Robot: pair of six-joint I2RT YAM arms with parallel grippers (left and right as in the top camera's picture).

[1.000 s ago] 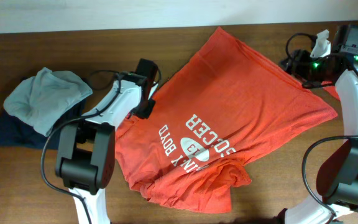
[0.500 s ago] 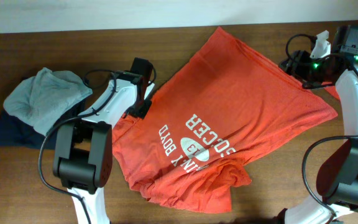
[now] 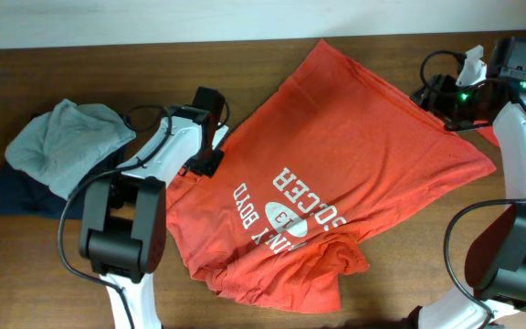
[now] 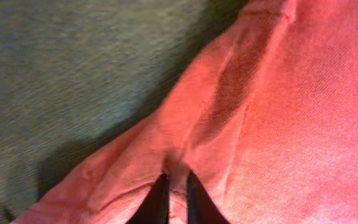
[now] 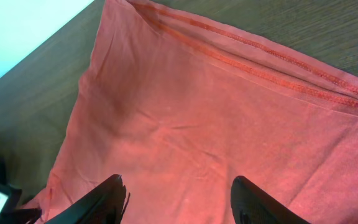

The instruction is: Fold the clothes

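T-shirt: the orange-red T-shirt (image 3: 354,174) lies spread across the middle of the wooden table (image 3: 108,73), one corner pointing to the far edge, its near end bunched in loose folds
Print: white lettering (image 3: 286,206) runs across the lower half, upside down from above; "BOYD" and "SOCCER" can be read
Left gripper: the left gripper (image 4: 176,194) is at the shirt's left edge, its two dark fingertips nearly together with a small ridge of red cloth nipped between them; the fabric puckers toward that pinch
Left edge: bare table shows just beside the pinched fold in the left wrist view
Right gripper: the right gripper (image 5: 176,202) stands over the shirt's far right corner, fingers spread wide, flat cloth beneath the gap and nothing caught in it
Hem: a stitched hem (image 5: 260,62) runs along the edge beyond the right fingers
Other clothes: a crumpled grey garment (image 3: 67,142) sits on a dark blue garment (image 3: 12,194) at the table's left, apart from the shirt
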